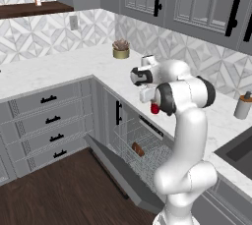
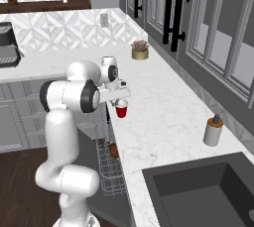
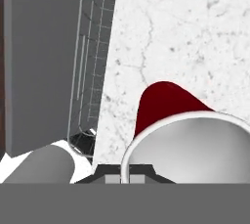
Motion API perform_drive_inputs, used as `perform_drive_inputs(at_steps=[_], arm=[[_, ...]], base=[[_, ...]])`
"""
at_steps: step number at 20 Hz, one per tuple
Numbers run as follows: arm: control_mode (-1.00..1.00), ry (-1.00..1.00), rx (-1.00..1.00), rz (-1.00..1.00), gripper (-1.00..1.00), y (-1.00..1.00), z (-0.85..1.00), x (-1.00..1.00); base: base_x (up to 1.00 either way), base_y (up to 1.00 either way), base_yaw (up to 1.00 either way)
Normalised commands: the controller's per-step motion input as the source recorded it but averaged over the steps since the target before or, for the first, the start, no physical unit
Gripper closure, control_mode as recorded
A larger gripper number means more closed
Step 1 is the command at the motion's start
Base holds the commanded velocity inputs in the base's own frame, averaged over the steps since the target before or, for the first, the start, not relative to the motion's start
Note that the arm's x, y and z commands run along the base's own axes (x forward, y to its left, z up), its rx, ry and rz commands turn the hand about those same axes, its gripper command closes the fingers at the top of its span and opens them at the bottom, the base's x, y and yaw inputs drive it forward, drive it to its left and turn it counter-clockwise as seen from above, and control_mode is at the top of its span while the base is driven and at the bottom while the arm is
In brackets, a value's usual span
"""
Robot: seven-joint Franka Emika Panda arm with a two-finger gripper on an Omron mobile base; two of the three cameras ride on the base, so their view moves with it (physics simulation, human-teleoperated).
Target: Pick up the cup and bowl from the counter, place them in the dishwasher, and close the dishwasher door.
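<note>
Cup hangs just under the tool, red, upright, pale mouth up, above the white marble surface near its front edge. Whether it is lifted clear or only resting there, I cannot tell from the right base view. Tool looks clamped on the cup's rim; in the hand view the pale inside sits tight against the finger bases, and the tips show, one on each side of the rim, so the grasp is a judgement. Dishwasher door lies dropped open below, the wire rack exposed beyond it. Bowl, dark brown, is already in the rack, tilted on its side. Step in hand, as I read it: carry the cup off the edge and down into the rack. To do it well: raise it enough to clear the edge before moving outward, keep it upright so it does not slip in a rim grip, and aim for a bare stretch of wire apart from the bowl. Lower slowly between the wires; release only once the base is seated. Door closing comes after. Soap dispenser and potted plant stand well apart, no obstacle.
</note>
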Motion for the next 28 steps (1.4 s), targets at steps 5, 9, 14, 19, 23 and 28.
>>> perform_drive_inputs(at_steps=[5, 9, 14, 19, 23, 28], arm=[[-1.0, -0.09, 0.0, 0.03, 1.0, 0.05, 0.04, -1.0], [-1.0, -0.02, 0.0, 0.04, 1.0, 0.21, 0.02, -1.0], [-1.0, 0.0, 0.0, 0.03, 1.0, 0.31, -0.05, -0.81], [-1.0, 0.03, 0.0, 0.01, 1.0, 0.29, -0.34, -0.43], [-1.0, 0.04, -0.02, 0.0, 1.0, 0.31, -0.65, -0.01], [-1.0, 0.01, -0.06, 0.0, 1.0, 0.26, -1.0, 0.37]], base=[[0.0, 0.0, 0.0], [0.0, 0.0, 0.0], [0.0, 0.0, 0.0], [0.0, 0.0, 0.0], [0.0, 0.0, 0.0], [0.0, 0.0, 0.0]])
